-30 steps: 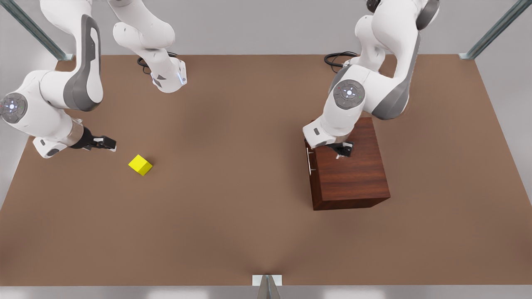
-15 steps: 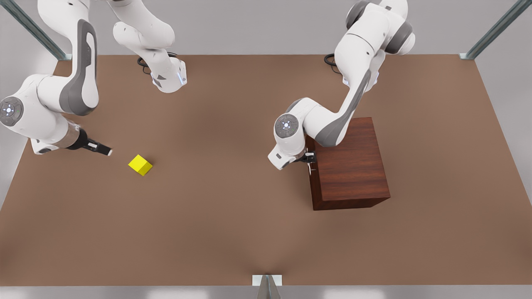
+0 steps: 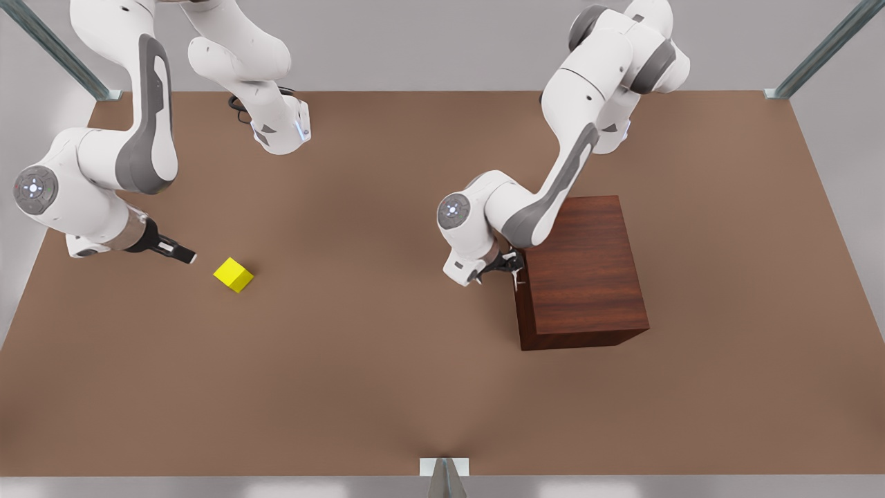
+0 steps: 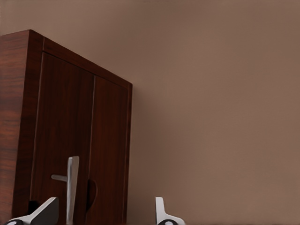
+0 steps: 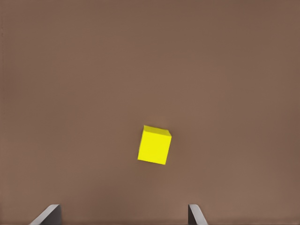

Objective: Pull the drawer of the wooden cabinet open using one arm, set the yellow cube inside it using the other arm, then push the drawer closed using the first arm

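Observation:
The wooden cabinet (image 3: 588,277) stands at the front view's right, and its front (image 4: 110,140) faces that view's left. Its drawer (image 4: 58,126) is shut flush, with a thin silver handle (image 4: 71,180) on the panel. My left gripper (image 3: 513,266) is right at that front face. It is open (image 4: 103,215), with the handle between its fingers and no contact visible. The yellow cube (image 3: 234,274) rests on the table at the front view's left. My right gripper (image 3: 185,257) hovers a short way from the cube (image 5: 154,145) and is open (image 5: 122,214) with nothing between its fingers.
The brown table (image 3: 387,346) runs wide between cube and cabinet. The arm bases and black cables (image 3: 238,104) sit at the back edge. A small metal bracket (image 3: 444,470) is at the front edge, and metal frame posts (image 3: 816,55) stand at the back corners.
My left gripper has come off the cabinet's top and down to its front face, at the handle. My right gripper has edged toward the cube. Cube and cabinet have not moved.

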